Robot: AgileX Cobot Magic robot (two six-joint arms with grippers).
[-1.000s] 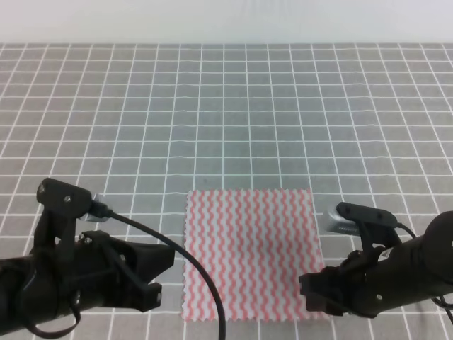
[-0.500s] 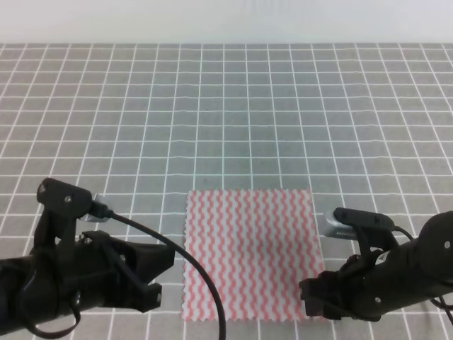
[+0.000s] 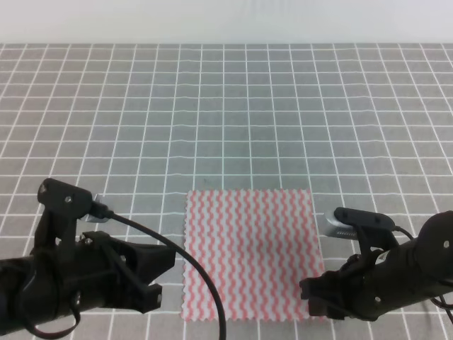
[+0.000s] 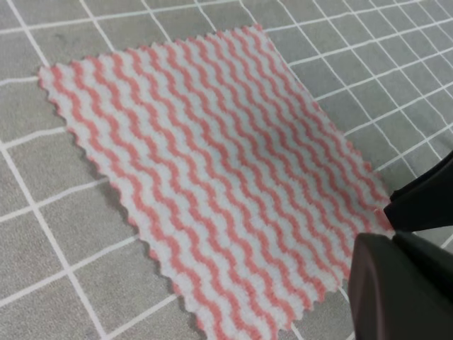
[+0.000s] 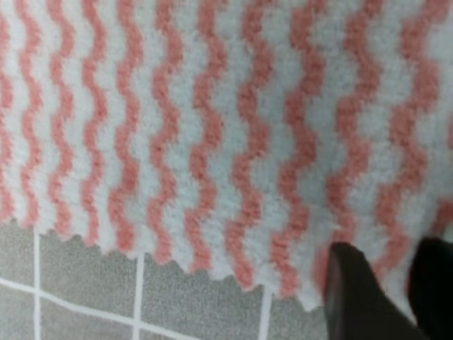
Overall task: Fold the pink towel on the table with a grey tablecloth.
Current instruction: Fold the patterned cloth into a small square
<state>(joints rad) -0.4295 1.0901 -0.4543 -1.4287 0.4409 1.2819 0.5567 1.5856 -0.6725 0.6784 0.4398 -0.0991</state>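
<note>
Pink towel (image 3: 249, 253): wavy pink-and-white stripes, zigzag edges, lying flat, unfolded, on the grey gridded tablecloth (image 3: 226, 113), near its front edge.

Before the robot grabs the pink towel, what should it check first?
1. Pink towel lies flat and unfolded on the grey grid tablecloth: ok.
2. Right gripper at the towel's near right corner: ok; right wrist view shows its fingertips over the zigzag edge.
3. Right gripper already pinching cloth: cannot tell.
4. Left gripper at the near left corner: not ok, it sits beside the towel, off the edge.
5. Left gripper open enough: cannot tell.
6. Room beyond the towel to fold into: ok, only tablecloth shows.
</note>
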